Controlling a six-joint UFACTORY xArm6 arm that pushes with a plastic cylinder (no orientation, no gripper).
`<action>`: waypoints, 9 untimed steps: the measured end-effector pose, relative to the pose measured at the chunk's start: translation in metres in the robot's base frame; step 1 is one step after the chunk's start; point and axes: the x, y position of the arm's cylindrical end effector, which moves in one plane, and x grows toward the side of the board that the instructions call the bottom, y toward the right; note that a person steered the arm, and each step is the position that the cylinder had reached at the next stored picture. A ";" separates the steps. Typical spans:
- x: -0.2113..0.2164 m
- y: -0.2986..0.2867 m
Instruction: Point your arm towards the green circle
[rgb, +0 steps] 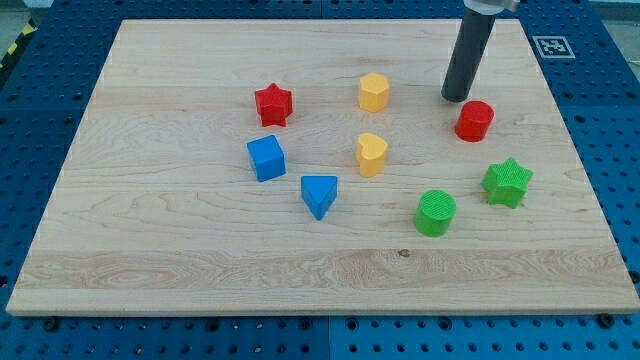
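Rod (467, 55) comes down from the far right of the view, dark and nearly upright, and my tip (455, 99) rests on the board (180, 250) just left of and slightly beyond the red cylinder (475, 121), close to it but whether touching I cannot tell. The tool is a plain rod with nothing to open or close, and it carries nothing. The green circle (436, 213), a short cylinder, stands well nearer than the tip, in the near right part of the board, with the red cylinder lying between the two and a little to the right. Just right of the green circle and slightly farther sits the green star (507, 182), apart from it. Left of the tip, a yellow hexagon block (374, 92) stands on the far middle of the board, and nearer than it a yellow heart (372, 154). Farther left is the red star (273, 104), with the blue cube (266, 158) nearer than it and the blue triangle (320, 195) nearer again and to the right. All blocks stand apart from each other. The wooden board lies on a blue perforated table (60, 40).
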 end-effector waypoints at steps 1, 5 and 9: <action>0.000 0.000; -0.001 -0.040; 0.036 -0.047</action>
